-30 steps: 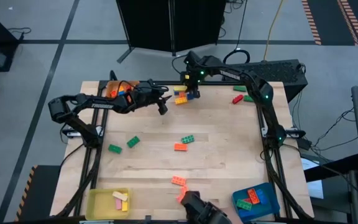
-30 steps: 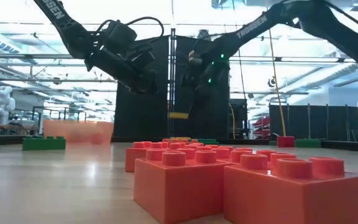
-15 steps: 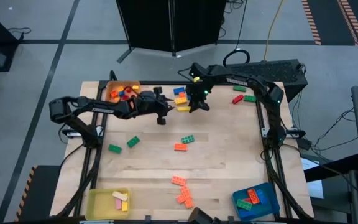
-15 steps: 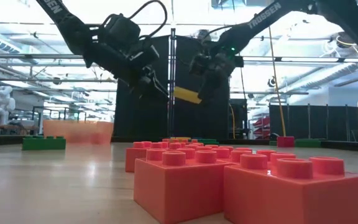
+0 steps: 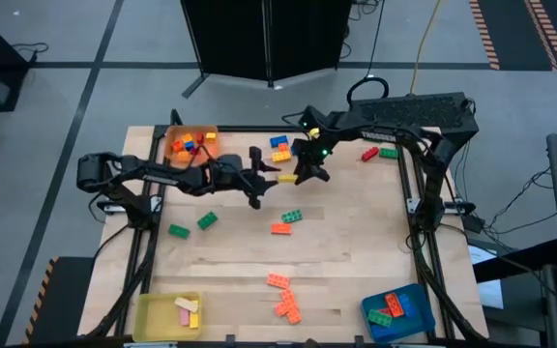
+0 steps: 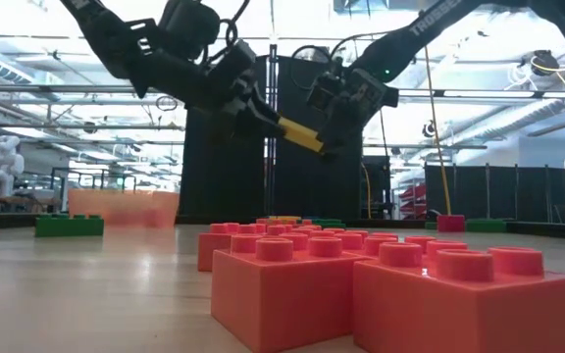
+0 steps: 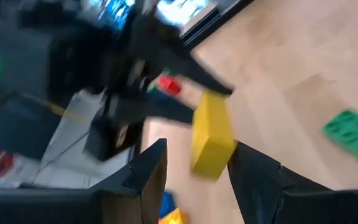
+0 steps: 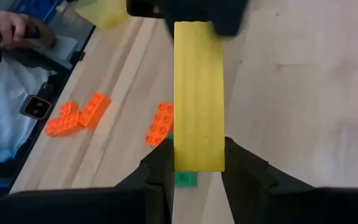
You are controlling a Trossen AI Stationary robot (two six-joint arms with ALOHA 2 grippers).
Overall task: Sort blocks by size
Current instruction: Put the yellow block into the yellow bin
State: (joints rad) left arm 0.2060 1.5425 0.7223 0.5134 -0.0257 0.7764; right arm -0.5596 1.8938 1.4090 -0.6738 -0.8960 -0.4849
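Nearest the low camera, big orange blocks point(image 6: 390, 284) sit on the pale wooden worktop point(image 5: 346, 242), with a yellow tray point(image 5: 167, 316) and a blue tray point(image 5: 399, 311) at the near corners holding a few bricks. Mid-worktop lie scattered green blocks point(image 5: 193, 224) and an orange one. Above them the two arms meet: the right gripper point(image 8: 197, 163) clamps one end of a long yellow block point(image 8: 198, 93), held in the air and tilted, while the left gripper point(image 7: 194, 163) has its fingers parted around the bar's other end. At the far edge stands an orange tray point(image 5: 190, 143) of mixed bricks. "TROSSEN" reads on the right arm point(image 6: 435, 18). Behind are a black panel and an industrial hall.
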